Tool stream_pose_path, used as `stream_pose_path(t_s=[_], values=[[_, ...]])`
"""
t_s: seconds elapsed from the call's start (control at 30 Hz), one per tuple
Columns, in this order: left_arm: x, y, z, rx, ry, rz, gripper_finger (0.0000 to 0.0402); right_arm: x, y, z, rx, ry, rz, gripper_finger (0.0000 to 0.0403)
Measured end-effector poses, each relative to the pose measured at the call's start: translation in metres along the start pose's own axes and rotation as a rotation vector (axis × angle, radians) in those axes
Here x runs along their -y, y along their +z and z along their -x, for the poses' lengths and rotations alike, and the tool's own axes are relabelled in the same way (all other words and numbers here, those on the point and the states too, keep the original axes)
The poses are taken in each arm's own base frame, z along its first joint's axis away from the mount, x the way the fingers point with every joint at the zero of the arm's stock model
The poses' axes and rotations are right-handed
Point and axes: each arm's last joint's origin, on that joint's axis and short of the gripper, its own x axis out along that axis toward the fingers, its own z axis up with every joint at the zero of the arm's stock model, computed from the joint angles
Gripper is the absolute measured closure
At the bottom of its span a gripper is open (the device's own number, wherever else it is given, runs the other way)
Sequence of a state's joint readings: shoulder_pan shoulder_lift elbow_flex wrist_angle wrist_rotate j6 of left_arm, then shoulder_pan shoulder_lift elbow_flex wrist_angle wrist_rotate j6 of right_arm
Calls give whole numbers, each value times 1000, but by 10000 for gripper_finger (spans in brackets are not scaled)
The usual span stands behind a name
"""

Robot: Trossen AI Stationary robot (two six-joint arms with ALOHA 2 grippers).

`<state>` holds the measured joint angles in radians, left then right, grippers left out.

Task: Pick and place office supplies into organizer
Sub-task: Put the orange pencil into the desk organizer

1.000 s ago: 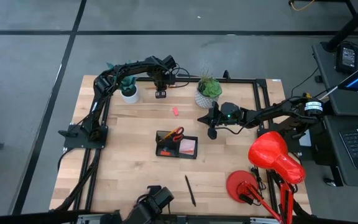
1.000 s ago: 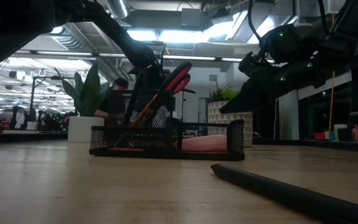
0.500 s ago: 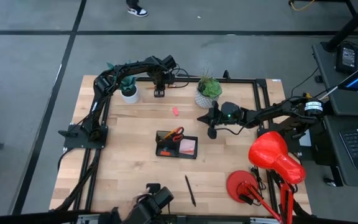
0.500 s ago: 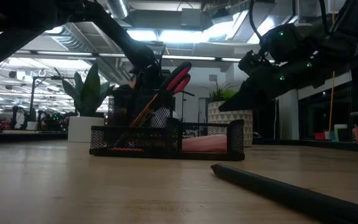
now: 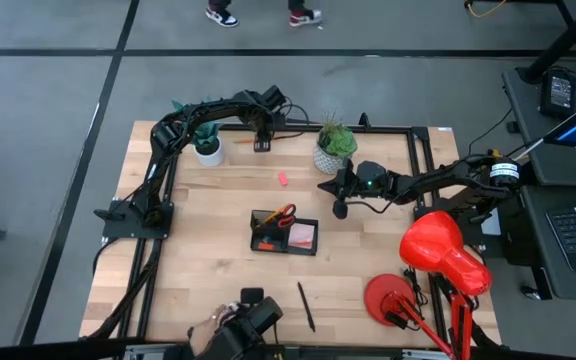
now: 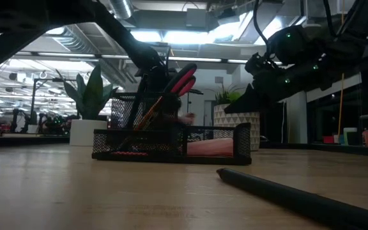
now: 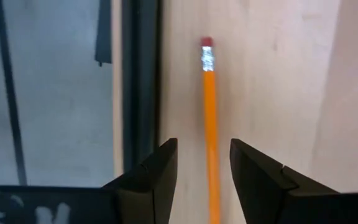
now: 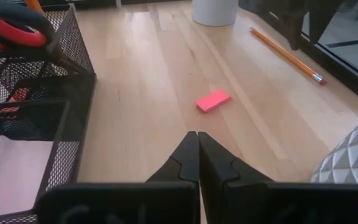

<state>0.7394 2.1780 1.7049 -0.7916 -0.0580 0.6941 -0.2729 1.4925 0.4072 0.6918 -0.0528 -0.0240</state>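
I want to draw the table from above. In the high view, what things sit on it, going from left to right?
White plant pot → orange pencil → pink eraser → black mesh organizer → dark pen → patterned plant pot → red desk lamp.

No legible text or labels, as far as visible.

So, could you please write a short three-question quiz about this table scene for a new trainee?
1. True or false: the left gripper has open fingers astride the thin orange pencil.
2. The right gripper is: A open, B shut.
3. What lies on the wood between the pencil and the black mesh organizer?

Key: 1 true. 2 B. 3 the small pink eraser.
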Motion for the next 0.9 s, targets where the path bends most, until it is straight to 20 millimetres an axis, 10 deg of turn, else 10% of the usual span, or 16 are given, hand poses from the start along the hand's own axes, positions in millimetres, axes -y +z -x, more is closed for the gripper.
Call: stream_pose_path(t_s=[0.9], values=[[4,-5,1,-77,-12,18,267,8,-2,1,-13,11,17,402]])
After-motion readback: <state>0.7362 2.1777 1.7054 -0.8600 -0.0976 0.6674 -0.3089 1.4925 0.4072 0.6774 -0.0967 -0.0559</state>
